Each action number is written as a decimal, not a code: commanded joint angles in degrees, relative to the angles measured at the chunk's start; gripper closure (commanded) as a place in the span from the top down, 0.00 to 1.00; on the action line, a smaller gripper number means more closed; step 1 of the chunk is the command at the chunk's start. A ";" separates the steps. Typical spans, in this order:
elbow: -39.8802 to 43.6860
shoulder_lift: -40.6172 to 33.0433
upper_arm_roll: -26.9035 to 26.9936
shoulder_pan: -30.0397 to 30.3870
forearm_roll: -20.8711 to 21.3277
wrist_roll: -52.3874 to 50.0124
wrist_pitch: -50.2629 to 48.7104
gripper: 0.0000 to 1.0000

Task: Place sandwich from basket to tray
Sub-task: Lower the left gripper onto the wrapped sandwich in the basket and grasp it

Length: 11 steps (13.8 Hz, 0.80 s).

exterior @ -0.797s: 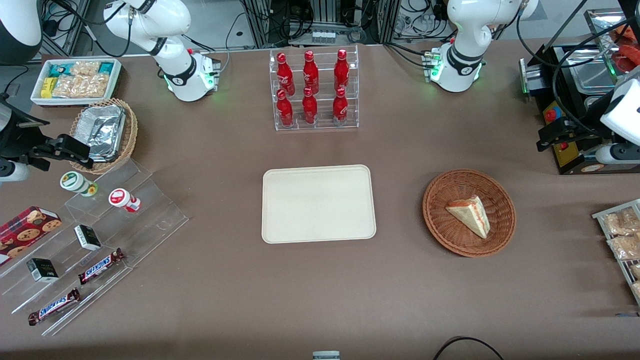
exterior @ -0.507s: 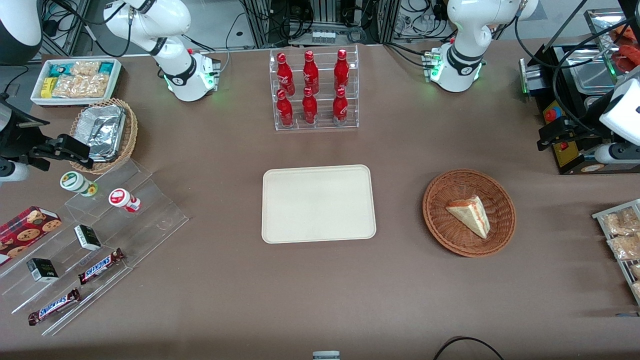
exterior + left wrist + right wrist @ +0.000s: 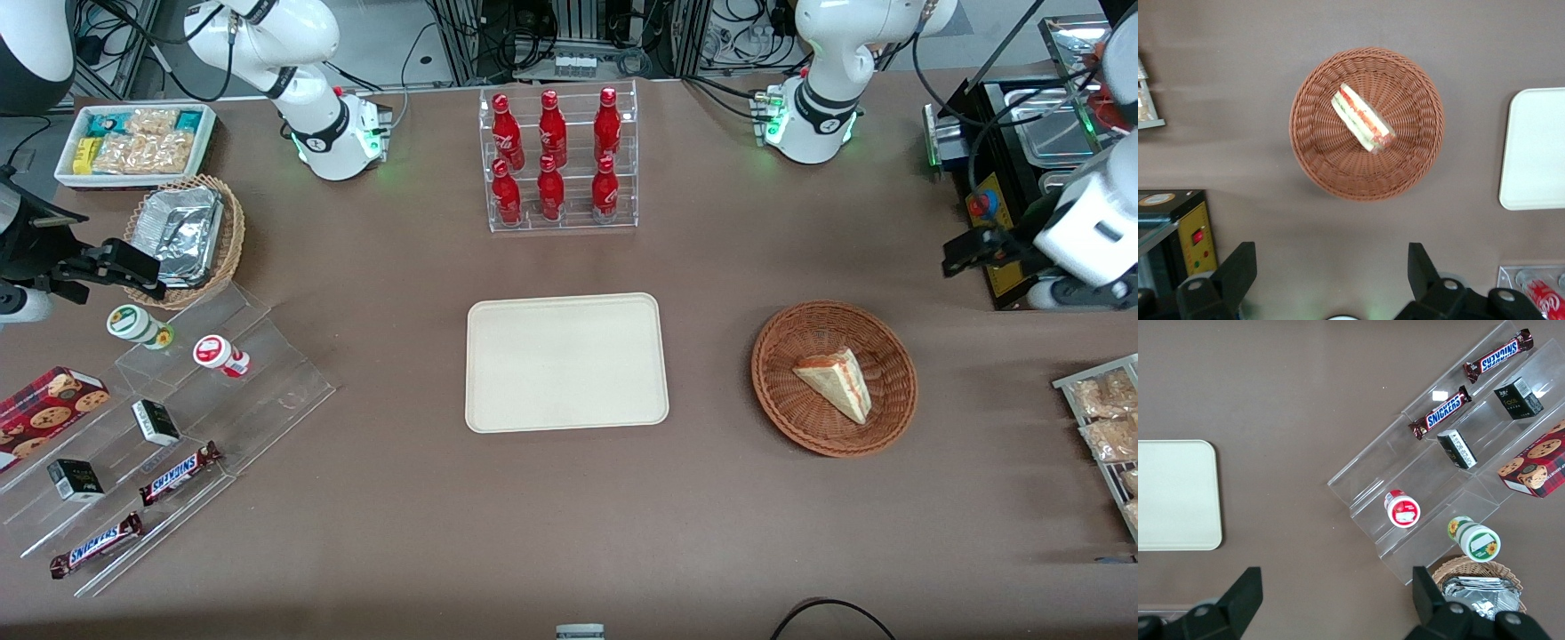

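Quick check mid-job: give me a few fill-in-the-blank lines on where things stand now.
1. The triangular sandwich wedge lies in the round reddish-brown wicker ____.
2. The flat cream rectangular tray holds ____ sandwiches.
3. The left gripper hangs above the table with its fingers ____.

Missing words: basket; no; open

A matte brown tabletop [image 3: 400, 267] fills nearly everything I see, and it runs plain and unpatterned under my gripper [image 3: 1328, 263], which hangs above it toward the working arm's end. The light is even and comes from above, leaving only soft, faint shadows on the surface. Past the table edge farthest from the front camera lies a pale grey floor [image 3: 418, 36], with metal rack frames [image 3: 578, 27] and tangled black cables [image 3: 524, 40]. One black cable [image 3: 827, 613] loops at the nearest edge.
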 commanded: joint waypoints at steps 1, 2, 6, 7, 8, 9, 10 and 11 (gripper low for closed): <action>-6.99 -0.31 -1.75 -0.29 1.48 -6.93 8.07 1.00; -9.80 -0.31 -1.75 -0.56 1.66 -8.61 11.50 1.00; -18.68 -0.22 -1.92 -1.44 1.83 -19.75 22.66 1.00; -21.49 0.04 -1.92 -1.62 1.83 -23.97 26.78 1.00; -23.96 0.04 -2.10 -1.79 1.83 -26.53 30.22 1.00; -26.77 0.21 -2.36 -1.88 1.83 -29.34 33.82 1.00; -28.88 0.48 -2.71 -1.88 1.83 -32.42 36.46 1.00; -30.99 0.83 -2.71 -1.88 1.83 -34.80 40.06 1.00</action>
